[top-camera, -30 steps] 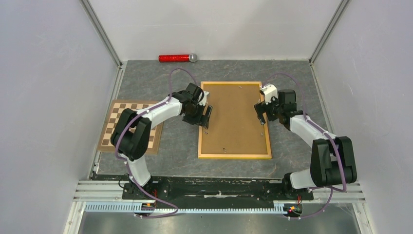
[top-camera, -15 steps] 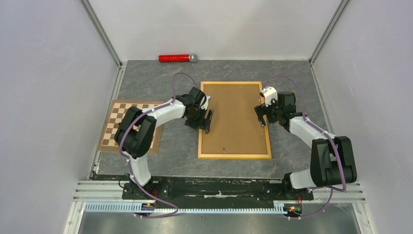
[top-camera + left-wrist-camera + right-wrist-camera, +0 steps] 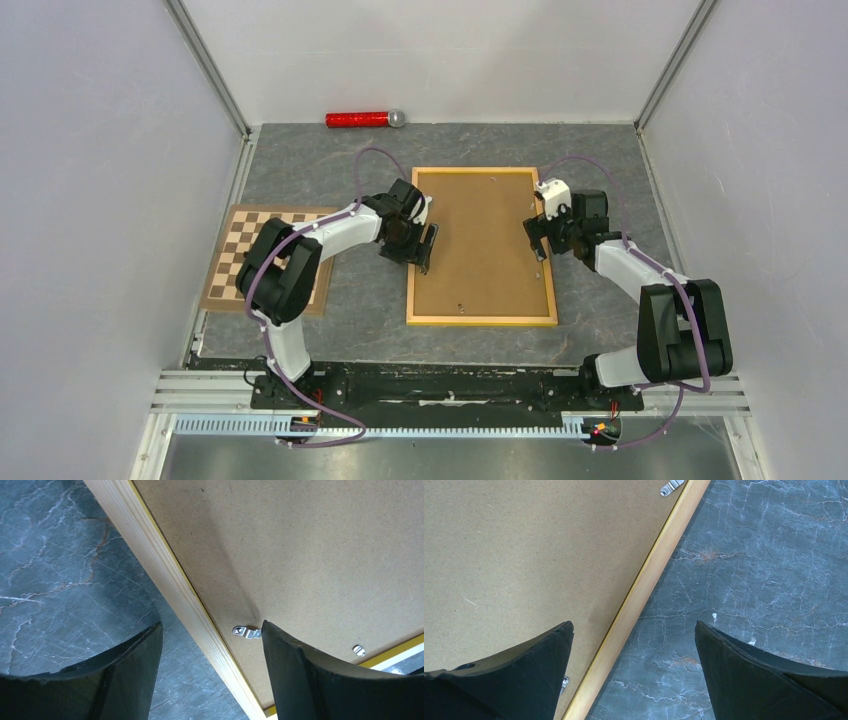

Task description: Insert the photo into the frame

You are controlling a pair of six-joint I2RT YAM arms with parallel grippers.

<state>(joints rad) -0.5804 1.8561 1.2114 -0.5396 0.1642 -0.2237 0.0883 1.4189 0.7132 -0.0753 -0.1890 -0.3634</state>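
My left gripper [image 3: 211, 625] stands wide, its 2 fingers straddling the frame's [image 3: 480, 320] left rail: 1 finger is over the grey mat [image 3: 600, 160] outside the frame, the other over the brown backing board [image 3: 480, 240] inside it, just beside a small metal clip [image 3: 246, 631]. Nothing is held, and I cannot tell whether either fingertip touches down.

My right gripper [image 3: 634, 625] is also spread wide and empty, straddling the frame's right rail, with 1 finger over the board and 1 over the mat outside.

The frame lies flat, back side up, with the backing board filling its opening. The photo is out of sight; I cannot tell whether it sits under the board.

Compared with 1 second ago, my left arm has moved only slightly: the gripper has slid a little along the frame's left rail toward the near end. My right gripper has barely shifted at the frame's right rail. The frame and board have not moved.

A chessboard [image 3: 225, 265] lies to the left of the frame, partly under my left arm, and a red cylinder [image 3: 360, 119] lies beyond the frame's far left corner.
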